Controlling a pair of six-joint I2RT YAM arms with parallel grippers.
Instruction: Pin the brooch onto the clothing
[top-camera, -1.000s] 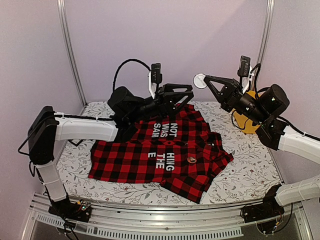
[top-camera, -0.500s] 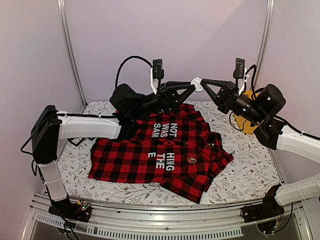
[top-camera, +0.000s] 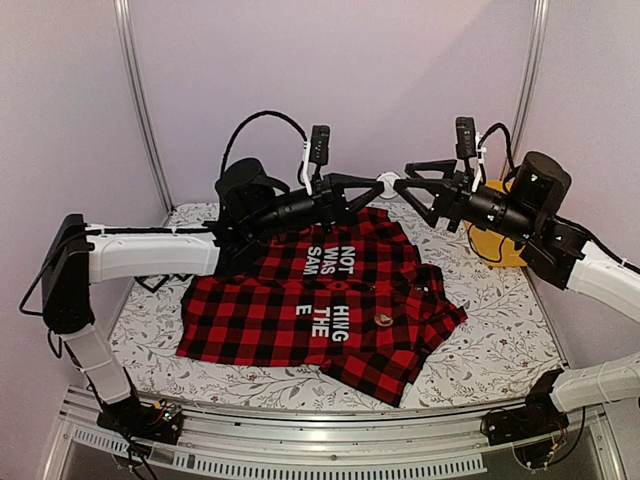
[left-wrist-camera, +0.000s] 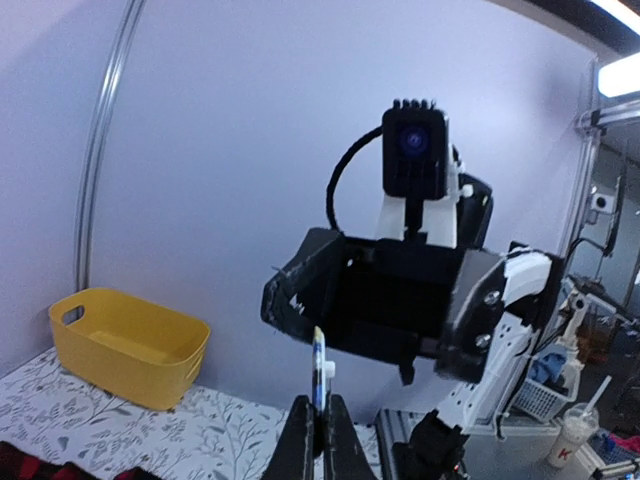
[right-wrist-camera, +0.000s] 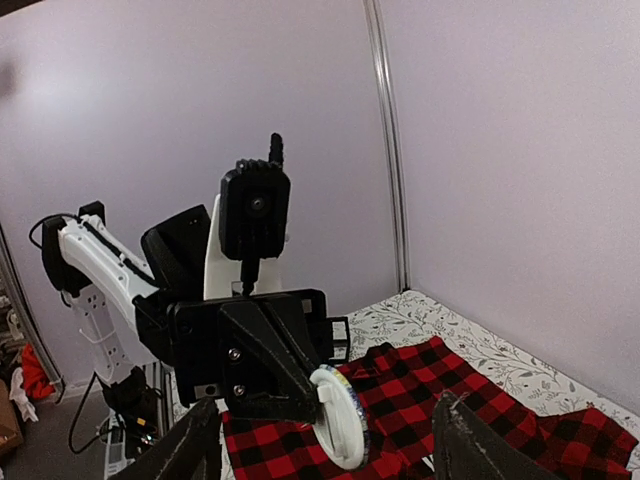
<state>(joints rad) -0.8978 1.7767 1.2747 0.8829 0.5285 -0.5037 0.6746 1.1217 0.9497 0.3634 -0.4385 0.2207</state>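
Observation:
The brooch (top-camera: 386, 182) is a white round disc with a blue-and-yellow rim, held in the air above the back of the table. My left gripper (top-camera: 377, 184) is shut on its edge; the left wrist view shows the brooch (left-wrist-camera: 319, 368) edge-on between the closed fingers (left-wrist-camera: 302, 440). My right gripper (top-camera: 408, 178) faces it from the right, open, its fingers (right-wrist-camera: 196, 445) spread wide on either side of the brooch (right-wrist-camera: 342, 418) and not touching it. The clothing (top-camera: 300, 305), a red-and-black checked shirt with white letters, lies flat on the table below.
A yellow tub (top-camera: 494, 246) stands at the back right of the flower-patterned table (top-camera: 500, 330). A small round brown thing (top-camera: 382, 319) sits on the shirt near its right side. Metal frame posts (top-camera: 140, 110) rise at the back corners.
The right arm carried the brooch leftward to the left gripper. The left gripper closed on the brooch and the right gripper opened, letting it go.

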